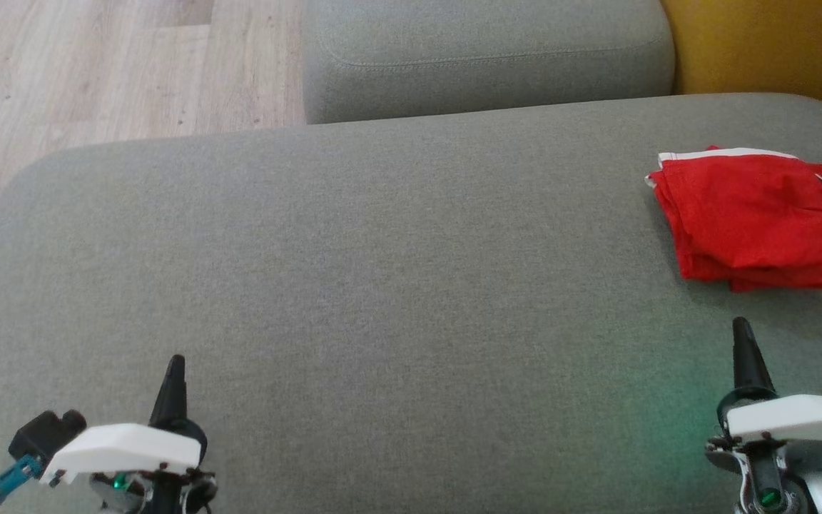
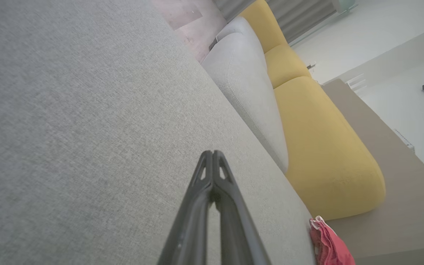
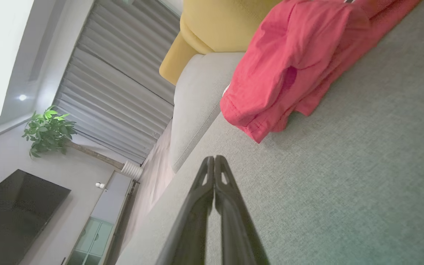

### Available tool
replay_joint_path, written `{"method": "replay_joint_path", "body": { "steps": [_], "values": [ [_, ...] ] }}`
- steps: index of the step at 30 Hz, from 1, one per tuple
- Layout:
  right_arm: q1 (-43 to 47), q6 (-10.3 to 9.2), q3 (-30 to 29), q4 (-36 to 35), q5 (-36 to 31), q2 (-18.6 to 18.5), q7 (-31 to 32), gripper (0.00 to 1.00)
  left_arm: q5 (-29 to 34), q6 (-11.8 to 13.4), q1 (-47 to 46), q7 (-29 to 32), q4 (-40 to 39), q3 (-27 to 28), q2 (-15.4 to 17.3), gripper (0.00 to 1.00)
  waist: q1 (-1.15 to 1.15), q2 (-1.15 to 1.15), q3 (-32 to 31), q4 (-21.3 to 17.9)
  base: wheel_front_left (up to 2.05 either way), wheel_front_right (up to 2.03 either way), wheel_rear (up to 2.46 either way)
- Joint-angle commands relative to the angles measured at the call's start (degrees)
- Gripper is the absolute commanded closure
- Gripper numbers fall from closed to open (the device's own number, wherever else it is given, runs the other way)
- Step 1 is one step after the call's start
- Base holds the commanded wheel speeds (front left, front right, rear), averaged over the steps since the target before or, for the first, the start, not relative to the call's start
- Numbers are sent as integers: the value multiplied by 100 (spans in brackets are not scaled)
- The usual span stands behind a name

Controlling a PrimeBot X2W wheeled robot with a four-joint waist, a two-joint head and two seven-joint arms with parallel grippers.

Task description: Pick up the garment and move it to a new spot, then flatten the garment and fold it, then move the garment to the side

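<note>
The garment (image 1: 753, 218) is red with a white edge and black-and-white lettering, lying folded at the far right of the grey cushion (image 1: 382, 285). It also appears in the right wrist view (image 3: 293, 62) just beyond the fingertips, and as a red corner (image 2: 328, 243) in the left wrist view. My right gripper (image 1: 741, 330) hovers a little short of the garment, shut and empty, fingers pressed together (image 3: 214, 160). At the lower left my left gripper (image 1: 176, 363) is shut too, holding nothing, far from the garment (image 2: 212, 154).
A second grey cushion (image 1: 486, 57) lies beyond the first, with a yellow cushion (image 1: 768, 43) at the top right. Wooden floor (image 1: 97, 71) shows at the upper left past the cushion's edge. Curtains, a plant (image 3: 48, 130) and a dark screen (image 3: 9, 209) are in the background.
</note>
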Motion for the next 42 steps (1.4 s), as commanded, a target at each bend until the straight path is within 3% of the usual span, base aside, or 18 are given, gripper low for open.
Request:
{"method": "replay_joint_path", "body": {
  "steps": [1,42],
  "values": [
    [-297,27,4,-235,185,10,59,100,-192,-61,-338,54,-230,193,34,100,0,0,5,0,0,0,0],
    [-392,41,-478,-508,2610,340,737,100,-2905,-323,-523,745,-475,626,42,100,0,0,118,-5,0,0,0]
  ]
}}
